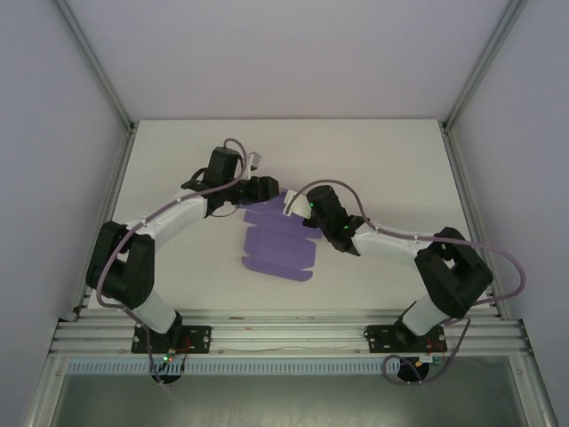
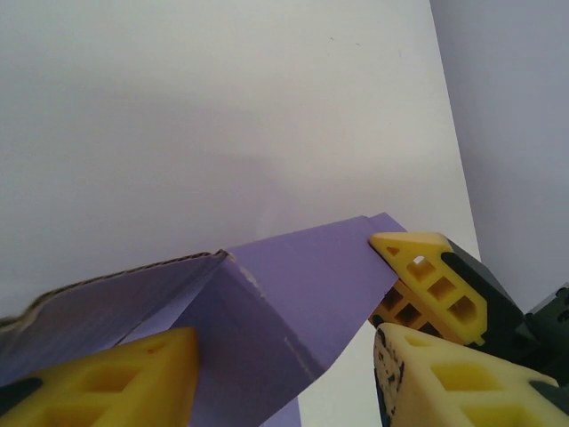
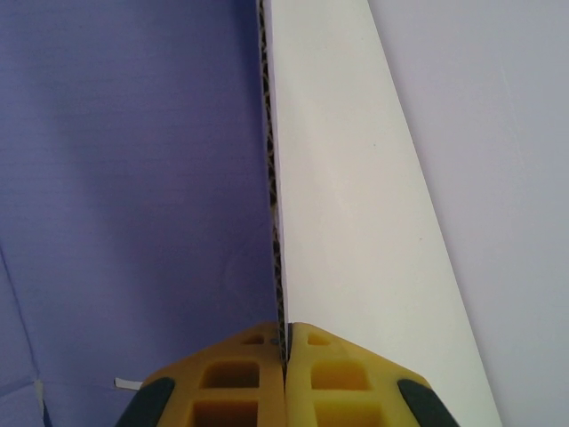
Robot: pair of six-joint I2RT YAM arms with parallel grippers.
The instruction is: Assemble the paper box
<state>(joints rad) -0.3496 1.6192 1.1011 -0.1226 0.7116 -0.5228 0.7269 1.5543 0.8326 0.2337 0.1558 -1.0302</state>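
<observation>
yellow fingertips of the right jaws, bottom centre of the right wrist view: pressed together on the raw edge of the paper box. that edge runs straight up the frame from between them. the purple face fills the left half, and a white band lies to the right of the edge.

yellow fingertips of the left jaws, lower left and lower right corners of the left wrist view: standing apart, with a raised purple flap of the paper box in the gap, not pinched. the lower-left fingertip overlaps the card's bottom edge; whether it touches cannot be told. right of centre, a fingertip of the right jaws clamps the flap's far corner. white desk behind; pale wall at upper right.

metal rail, bottom of the top view: carries both arm bases.

left arm: reaches up and toward the centre.

right arm: reaches up and to the left. both arms meet at the upper end of the sheet.

paper box, centre of frame: flat die-cut purple sheet with flaps, lying on the desk, its upper end raised where the jaws meet it.
</observation>
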